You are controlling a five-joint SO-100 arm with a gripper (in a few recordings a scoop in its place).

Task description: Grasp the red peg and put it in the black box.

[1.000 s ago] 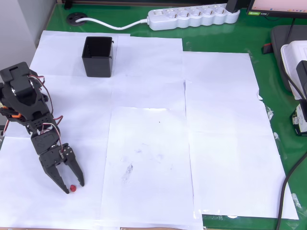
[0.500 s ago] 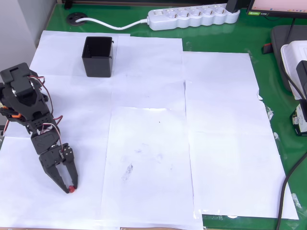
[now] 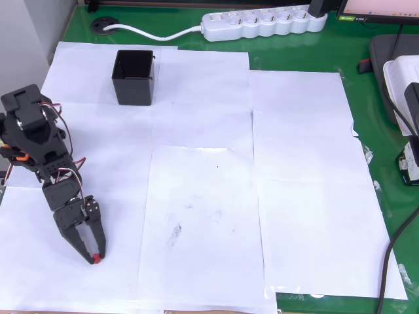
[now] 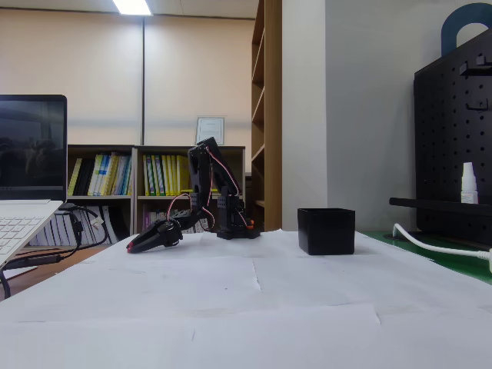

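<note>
The red peg (image 3: 97, 258) is a tiny dark-red piece pinched between the tips of my black gripper (image 3: 95, 257) at the lower left of the overhead view, low over the white paper. In the fixed view the gripper (image 4: 131, 248) points left with a speck of red at its tip. My gripper is shut on the peg. The black box (image 3: 134, 76) stands upright and open at the upper left of the overhead view, well away from the gripper; in the fixed view the black box (image 4: 326, 230) sits right of the arm.
White paper sheets (image 3: 216, 196) cover a green table. A white power strip (image 3: 262, 23) with its cable lies along the far edge. Dark equipment and cables (image 3: 399, 85) crowd the right edge. A laptop (image 4: 23, 200) stands at the left of the fixed view.
The jaws, open around the peg a second ago, have closed on it. The arm has hardly moved.
</note>
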